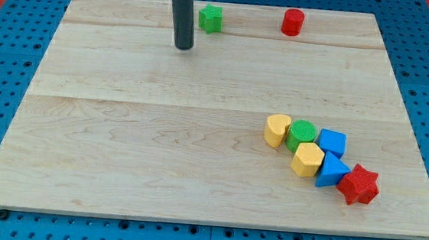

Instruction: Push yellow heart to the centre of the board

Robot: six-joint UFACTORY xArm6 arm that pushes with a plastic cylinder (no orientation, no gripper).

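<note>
While the yellow heart (277,129) waits in a huddle of blocks near the board's (120,151) bottom right corner, my tip (183,48) rests far off near the top edge, left of the middle and just left of a green star (211,18). The rod has no jaws or fingers, so it grasps nothing and touches no block. A red cylinder (293,22) stands along the same top edge, further to the view's right.

The heart sits at the left end of the cluster, touching a green cylinder (301,134). Just below that pair lies a second yellow block (307,159), hexagonal by the look of it, then two blue blocks (331,141) (332,172) whose shapes are hard to read, and a red star (358,185) nearest the corner.

To do the step well, the tip would likely need to travel down around the cluster and come in on the heart's right, which is crowded. Sliding in from the top or bottom edge of the heart and nudging it leftward first looks safer, since a push through the neighbours risks dragging the green cylinder along. Once free, a push up and to the left would carry it to the centre.

No containers show anywhere on the board.
</note>
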